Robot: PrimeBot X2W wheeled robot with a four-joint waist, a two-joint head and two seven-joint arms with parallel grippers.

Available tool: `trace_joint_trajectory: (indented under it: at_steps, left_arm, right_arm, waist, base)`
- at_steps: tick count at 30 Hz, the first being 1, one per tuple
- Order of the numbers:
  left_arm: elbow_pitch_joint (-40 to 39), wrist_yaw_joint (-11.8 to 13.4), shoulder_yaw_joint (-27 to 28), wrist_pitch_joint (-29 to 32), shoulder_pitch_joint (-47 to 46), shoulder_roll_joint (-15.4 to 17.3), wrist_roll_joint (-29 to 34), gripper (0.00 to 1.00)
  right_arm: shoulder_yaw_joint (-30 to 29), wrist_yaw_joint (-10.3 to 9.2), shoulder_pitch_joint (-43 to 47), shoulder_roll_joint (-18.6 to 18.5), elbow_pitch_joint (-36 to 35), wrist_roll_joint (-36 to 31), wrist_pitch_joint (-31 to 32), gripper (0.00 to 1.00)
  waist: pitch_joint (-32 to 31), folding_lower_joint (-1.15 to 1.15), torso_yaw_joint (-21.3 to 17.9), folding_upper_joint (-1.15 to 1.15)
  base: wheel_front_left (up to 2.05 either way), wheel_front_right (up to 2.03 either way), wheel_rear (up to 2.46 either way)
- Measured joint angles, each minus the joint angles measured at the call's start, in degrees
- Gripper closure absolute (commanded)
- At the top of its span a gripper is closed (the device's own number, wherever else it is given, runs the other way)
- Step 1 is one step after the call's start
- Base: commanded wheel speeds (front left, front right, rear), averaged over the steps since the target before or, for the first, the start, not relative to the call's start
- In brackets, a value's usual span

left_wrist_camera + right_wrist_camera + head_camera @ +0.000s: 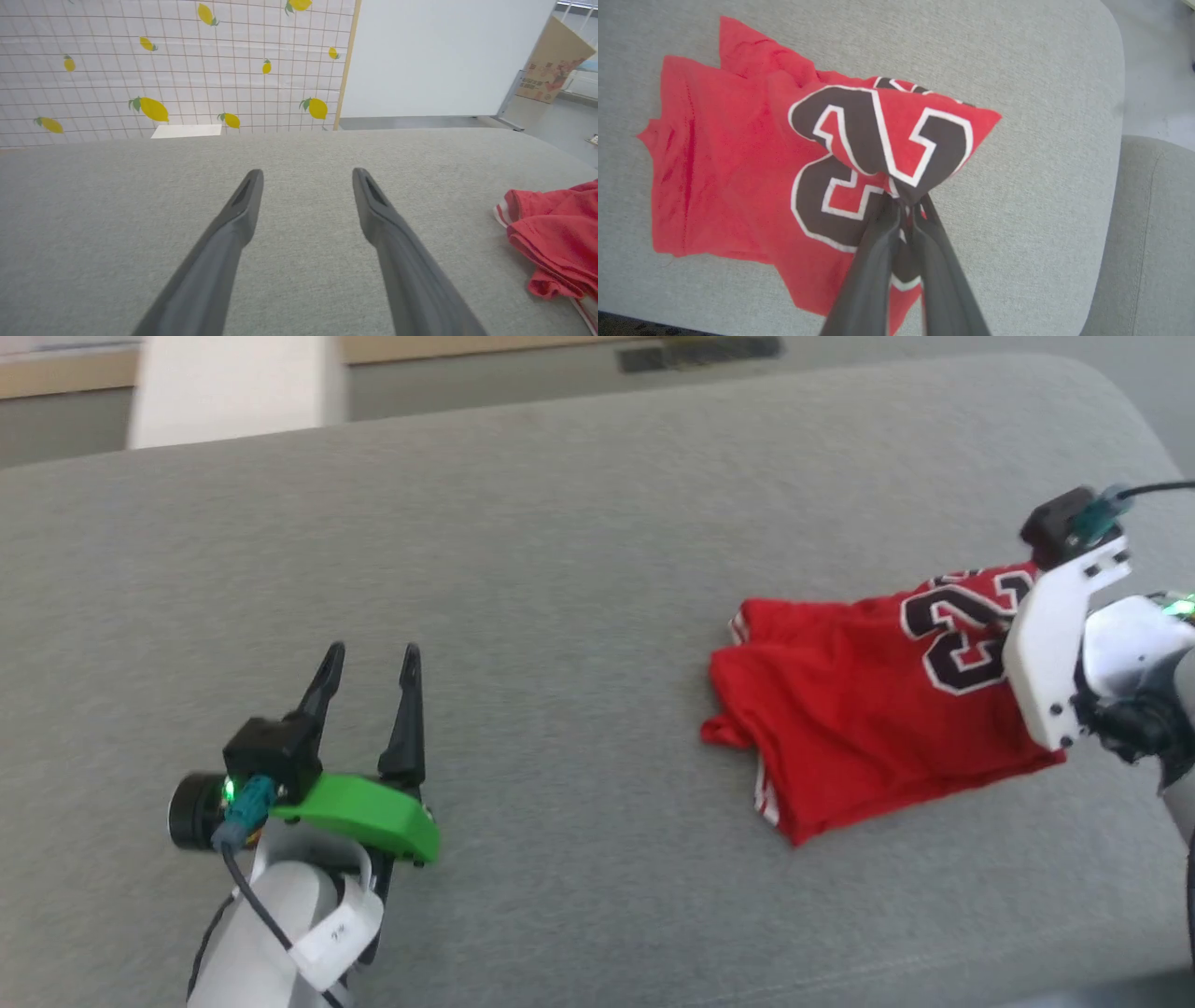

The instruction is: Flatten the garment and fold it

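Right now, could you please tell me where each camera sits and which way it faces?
Head view: on the head, looking down at the cushion; open left gripper lower left, garment at right, right arm over its edge.
Left wrist view: on the left wrist, looking low along the cushion to a lemon-print wall; its spread fingers show.
Right wrist view: on the right wrist, looking down on the garment; right gripper shut on it.
Shared: all three show garment and cushion.
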Motion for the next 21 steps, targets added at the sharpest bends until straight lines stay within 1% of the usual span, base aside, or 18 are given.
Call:
trace_joint_trajectory:
  at_steps: [4,9,13,16,21]
  left_arm:
    - [-0.46,-0.25,-0.70,1.13,-2.16,0.38,0.46,0.00]
    - [-2.42,-0.25,-1.18,2.86,-4.83,1.45,1.98,0.00]
    - [-5.33,-0.15,-1.56,4.86,-7.02,2.69,3.21,0.00]
    - [-8.47,0.34,-1.65,6.92,-8.25,4.12,4.00,0.00]
    - [-13.88,1.59,-0.71,10.36,-8.81,6.55,5.58,0.00]
  right_arm:
    - [-1.54,0.01,-2.04,-0.30,3.36,-0.60,-2.71,1.00]
    - [-4.82,0.01,-5.06,-1.83,7.19,-1.82,-6.19,1.00]
    - [-8.67,0.01,-7.56,-4.69,10.57,-3.30,-8.83,1.00]
    - [-12.69,0.01,-9.22,-6.91,13.99,-5.11,-10.74,1.00]
    - [-19.63,0.01,-11.72,-8.40,18.90,-8.53,-14.37,1.00]
  waist:
    - [2.11,0.00,-3.81,0.00]
    - [6.32,0.00,-6.64,0.00]
    - [10.14,0.00,-7.71,0.00]
    - [13.72,0.01,-7.89,0.00]
    - [19.67,0.01,-7.24,0.00]
  base:
    - [0.00,0.00,0.00]
    - [0.00,0.00,0.00]
    - [0.00,0.00,0.00]
    - [0.00,0.00,0.00]
    - [0.00,0.00,0.00]
